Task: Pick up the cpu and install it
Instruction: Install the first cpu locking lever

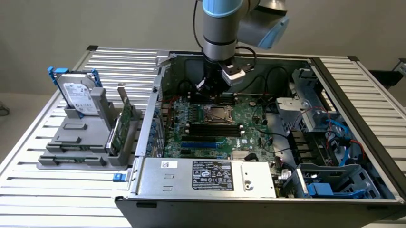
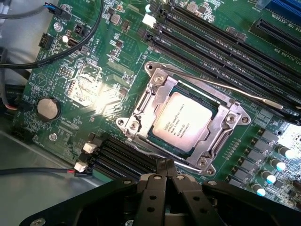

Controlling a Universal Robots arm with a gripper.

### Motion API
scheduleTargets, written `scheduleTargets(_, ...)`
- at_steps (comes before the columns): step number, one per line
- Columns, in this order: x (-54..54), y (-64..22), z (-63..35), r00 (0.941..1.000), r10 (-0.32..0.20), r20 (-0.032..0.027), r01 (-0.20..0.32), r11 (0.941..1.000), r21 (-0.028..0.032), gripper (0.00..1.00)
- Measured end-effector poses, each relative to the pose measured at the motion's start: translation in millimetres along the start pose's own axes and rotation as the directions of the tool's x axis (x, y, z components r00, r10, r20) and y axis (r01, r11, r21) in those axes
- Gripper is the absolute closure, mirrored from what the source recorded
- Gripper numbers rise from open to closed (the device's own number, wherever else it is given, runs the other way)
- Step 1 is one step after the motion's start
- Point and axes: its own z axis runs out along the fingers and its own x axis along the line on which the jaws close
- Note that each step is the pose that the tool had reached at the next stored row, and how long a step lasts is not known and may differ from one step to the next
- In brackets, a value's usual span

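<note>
The cpu (image 2: 182,121), a small square chip with a silvery top, lies flat inside the metal socket frame (image 2: 155,92) on the green motherboard (image 2: 108,89). In the exterior view the cpu (image 1: 217,114) sits in the middle of the board inside the open computer case. My gripper (image 2: 165,165) hovers just beside the socket's edge with its two black fingers pressed together and nothing between them. From outside, the gripper (image 1: 212,92) hangs low over the board just behind the socket.
The socket's thin wire lever (image 2: 235,89) stands loose above black memory slots (image 2: 221,52). Cables (image 2: 70,44) cross the board. Outside the case (image 1: 159,95), a grey rack (image 1: 82,142) holds a hard drive (image 1: 79,97) and a green card (image 1: 125,121). The power supply (image 1: 209,175) fills the left part of the case front.
</note>
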Motion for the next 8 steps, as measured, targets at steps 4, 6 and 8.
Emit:
scheduleTargets(4,1.5,0.9,1.2,1.0,0.0,0.0015,0.0,1.0,-0.0033,0.89)
scheduleTargets(6,2.3,1.3,1.8,1.0,0.0,0.0029,0.0,1.0,-0.0059,0.89)
scheduleTargets(8,3.0,1.8,2.2,1.0,0.0,0.0043,0.001,1.0,-0.0087,0.89)
